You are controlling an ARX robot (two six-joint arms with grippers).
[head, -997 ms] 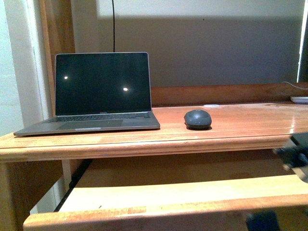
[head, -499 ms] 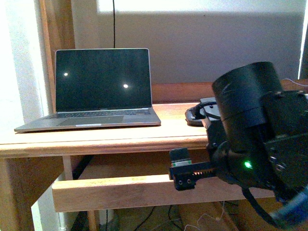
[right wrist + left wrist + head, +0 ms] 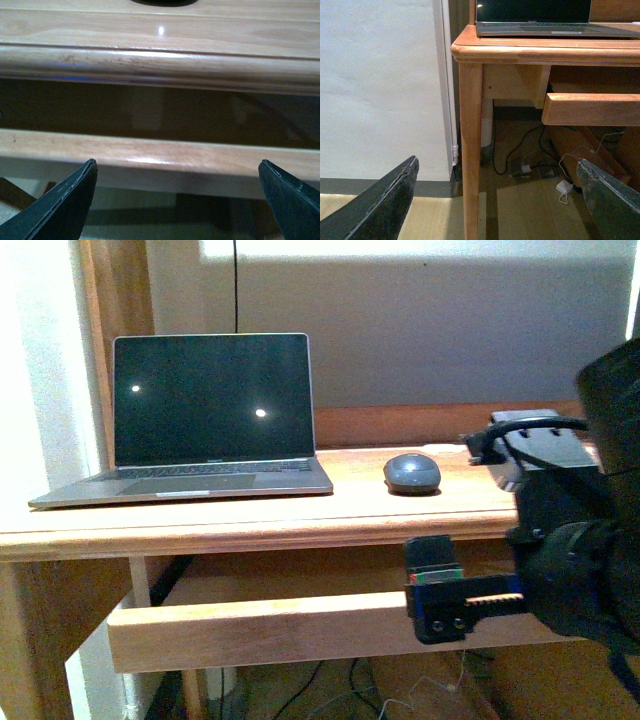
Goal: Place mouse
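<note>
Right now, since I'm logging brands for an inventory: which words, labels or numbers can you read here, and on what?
Nothing here can be read.
laptop: a tiny mark on the bezel below the screen, too small to read.
mouse: no marking visible.

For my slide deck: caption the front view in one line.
Mouse rests on the wooden desk beside the open laptop; the right arm hangs near the drawer front.
</note>
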